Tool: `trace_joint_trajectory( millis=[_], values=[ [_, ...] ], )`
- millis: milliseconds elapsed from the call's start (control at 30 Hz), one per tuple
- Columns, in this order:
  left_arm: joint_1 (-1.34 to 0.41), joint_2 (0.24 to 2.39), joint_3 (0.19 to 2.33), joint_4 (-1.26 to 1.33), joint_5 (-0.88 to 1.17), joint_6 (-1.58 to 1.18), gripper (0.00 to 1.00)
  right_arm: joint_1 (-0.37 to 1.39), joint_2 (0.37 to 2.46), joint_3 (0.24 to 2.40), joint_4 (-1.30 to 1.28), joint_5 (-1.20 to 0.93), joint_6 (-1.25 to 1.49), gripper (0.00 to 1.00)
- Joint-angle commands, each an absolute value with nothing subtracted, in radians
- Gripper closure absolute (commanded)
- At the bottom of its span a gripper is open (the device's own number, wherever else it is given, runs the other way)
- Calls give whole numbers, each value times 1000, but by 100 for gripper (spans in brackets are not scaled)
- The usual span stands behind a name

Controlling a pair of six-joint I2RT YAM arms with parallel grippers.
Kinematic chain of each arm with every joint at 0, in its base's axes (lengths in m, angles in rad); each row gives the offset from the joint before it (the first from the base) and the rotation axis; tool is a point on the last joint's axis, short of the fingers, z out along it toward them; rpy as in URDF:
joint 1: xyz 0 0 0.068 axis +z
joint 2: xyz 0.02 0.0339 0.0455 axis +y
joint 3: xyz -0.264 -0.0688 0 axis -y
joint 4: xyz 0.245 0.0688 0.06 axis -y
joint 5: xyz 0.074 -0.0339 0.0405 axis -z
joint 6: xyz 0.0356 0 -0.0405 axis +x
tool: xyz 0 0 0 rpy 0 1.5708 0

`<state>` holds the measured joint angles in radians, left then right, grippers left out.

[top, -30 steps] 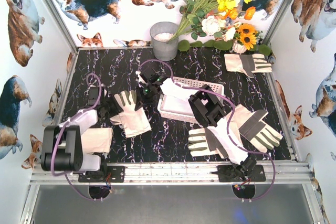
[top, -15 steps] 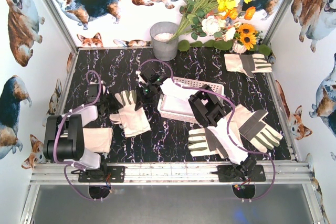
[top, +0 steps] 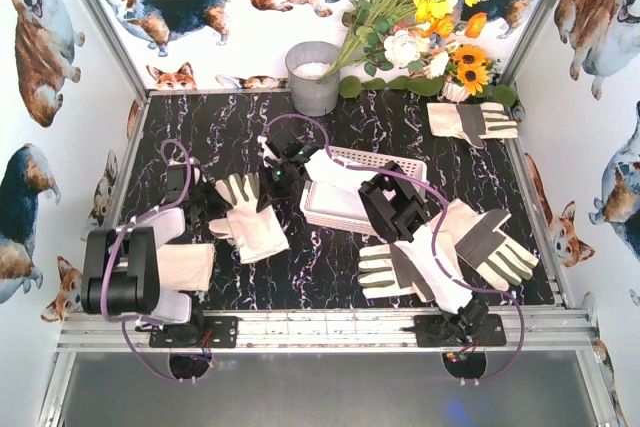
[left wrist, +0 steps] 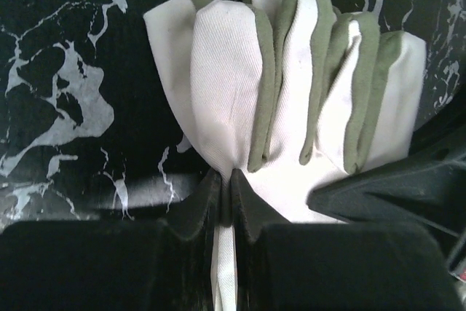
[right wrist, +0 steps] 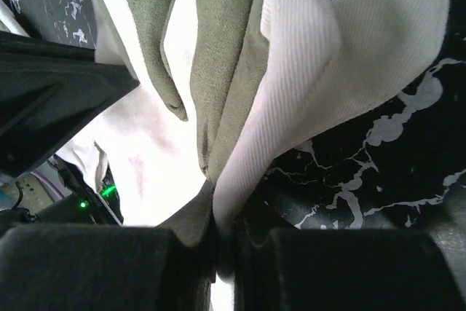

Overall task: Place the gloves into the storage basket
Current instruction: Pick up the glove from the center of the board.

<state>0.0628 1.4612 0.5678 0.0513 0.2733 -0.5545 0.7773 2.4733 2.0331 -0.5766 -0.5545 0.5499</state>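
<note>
Glove beside the basket [top: 250, 227]: lies flat on the black marbled table [top: 200, 127], just left of the storage basket [top: 390, 160], near its left corner and not in it. Long axis runs near-to-far, with the fingers toward the back wall and the cuff toward the arm bases.

Left gripper [top: 212, 209]: sits at the glove's left edge. In the wrist view the left gripper [left wrist: 226, 180] has its jaws fully together with a fold of white fabric pinched between them. The 4 bunched fingers of the glove beside the basket [left wrist: 291, 107] point away from the camera.

Right gripper [top: 272, 175]: reaches over the basket to the glove's fingertip end, on the basket side. In its own view the right gripper [right wrist: 216, 222] is clamped tight on cream and grey-green fabric. Judged to be the same glove; not certain.

Key relation: the basket lies to the right of the glove, so the transfer should be a short rightward carry over the low lattice wall. The right gripper is the nearer of the 2 to the basket. With both pinching 1 glove, the lift likely has to be shared, or 1 must let go.

Other gloves: near-right gloves [top: 400, 269] and far-right glove [top: 470, 122] are all outside the basket.
</note>
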Motion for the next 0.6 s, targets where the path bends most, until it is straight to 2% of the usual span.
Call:
trace_joint_trajectory(
  millis=[0, 333, 567],
  values=[
    [65, 1370, 551, -34, 267, -561, 100, 784, 2404, 2079, -574, -547, 517, 100],
    [60, 1223, 471, -91, 348, -609, 100, 785, 2283, 2052, -665, -559, 434, 100],
    [52, 1132, 398, -77, 489, -664, 100, 792, 2169, 1935, -760, -578, 316, 100]
  ],
)
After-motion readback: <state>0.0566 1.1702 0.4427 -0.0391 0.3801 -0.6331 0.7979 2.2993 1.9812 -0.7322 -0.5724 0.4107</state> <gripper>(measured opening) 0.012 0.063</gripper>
